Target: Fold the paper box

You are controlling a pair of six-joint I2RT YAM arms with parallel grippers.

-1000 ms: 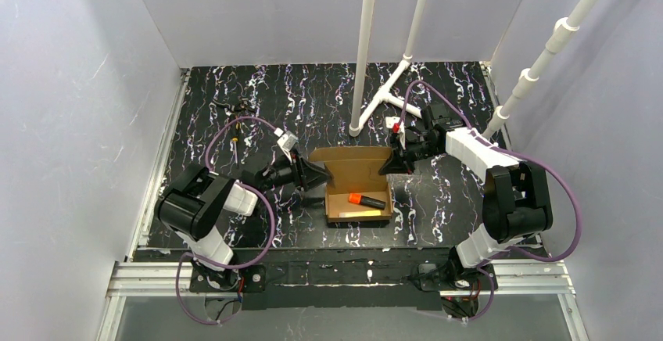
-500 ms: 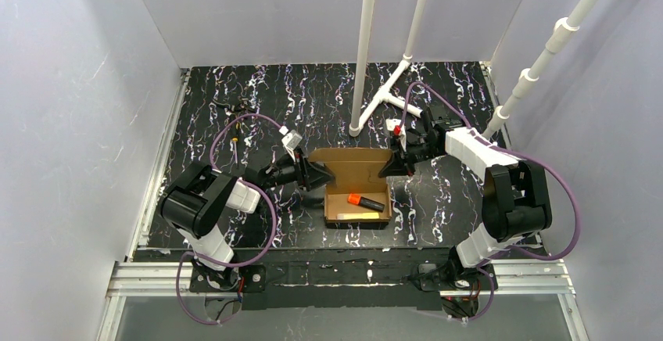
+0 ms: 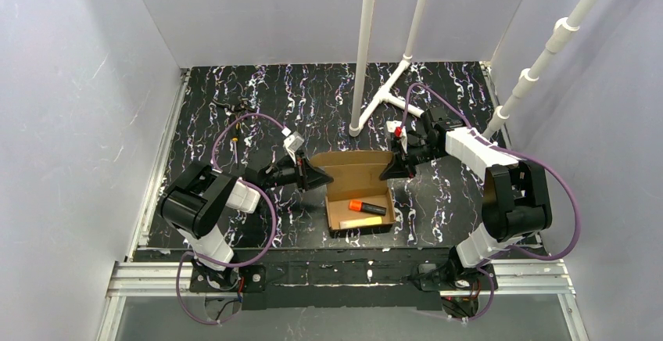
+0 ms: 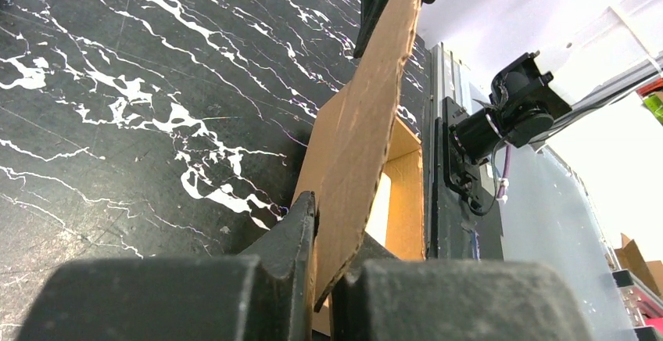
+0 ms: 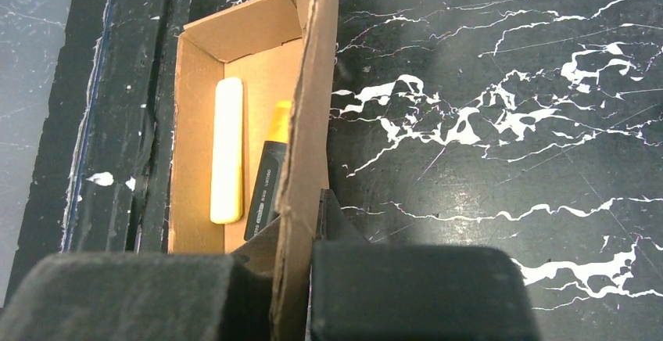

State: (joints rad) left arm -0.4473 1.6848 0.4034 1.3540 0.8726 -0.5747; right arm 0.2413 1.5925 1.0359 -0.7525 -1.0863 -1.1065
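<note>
The paper box point(image 3: 358, 197) is brown cardboard, an open tray with its lid point(image 3: 353, 170) raised at the far side. It holds an orange-capped black marker point(image 3: 367, 207) and a pale yellow stick point(image 3: 360, 222). My left gripper point(image 3: 319, 177) is shut on the lid's left edge; in the left wrist view the cardboard point(image 4: 367, 114) runs up from between the fingers point(image 4: 301, 235). My right gripper point(image 3: 388, 170) is shut on the lid's right edge; in the right wrist view the cardboard edge point(image 5: 309, 106) stands between the fingers point(image 5: 332, 216), with the marker point(image 5: 266, 184) and stick point(image 5: 226, 149) inside the tray.
Two white pipes point(image 3: 364, 48) rise from the dark marbled table point(image 3: 258, 114) just behind the box, with a white T-joint point(image 3: 393, 87) at their foot. A slanted white pipe point(image 3: 547, 52) stands at the right. Small dark bits point(image 3: 232, 106) lie at the far left. Grey walls enclose the table.
The left gripper has just shut on the lid's left edge, while the right gripper still holds the right edge. The tray has shifted and turned a little.
</note>
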